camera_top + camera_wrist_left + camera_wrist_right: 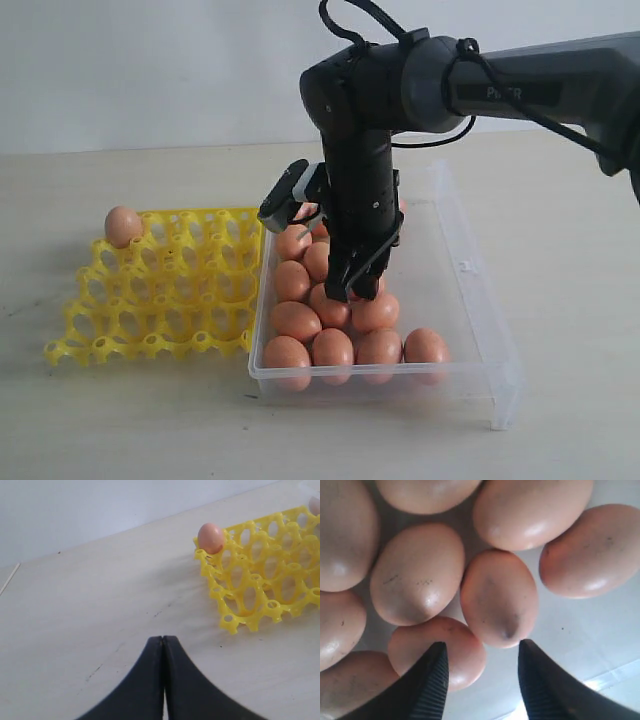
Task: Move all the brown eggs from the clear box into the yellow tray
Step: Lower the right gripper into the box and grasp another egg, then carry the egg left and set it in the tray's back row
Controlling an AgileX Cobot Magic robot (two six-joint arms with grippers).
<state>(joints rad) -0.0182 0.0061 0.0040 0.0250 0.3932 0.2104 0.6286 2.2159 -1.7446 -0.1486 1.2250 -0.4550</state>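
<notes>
Several brown eggs (332,349) lie packed in the left half of the clear box (470,300). One more egg (123,226) sits in the far left corner cup of the yellow tray (160,290), which stands left of the box. My right gripper (355,283) hangs open just above the pile, fingers pointing down. In the right wrist view its fingertips (436,662) straddle the gap beside an egg (499,597), holding nothing. My left gripper (163,639) is shut and empty over bare table, with the tray (260,585) and its egg (210,537) ahead of it.
The right half of the clear box holds an egg near its front edge and shows bare floor (580,630). The pale tabletop (120,420) spreads around tray and box. The right arm (520,85) reaches in from the upper right.
</notes>
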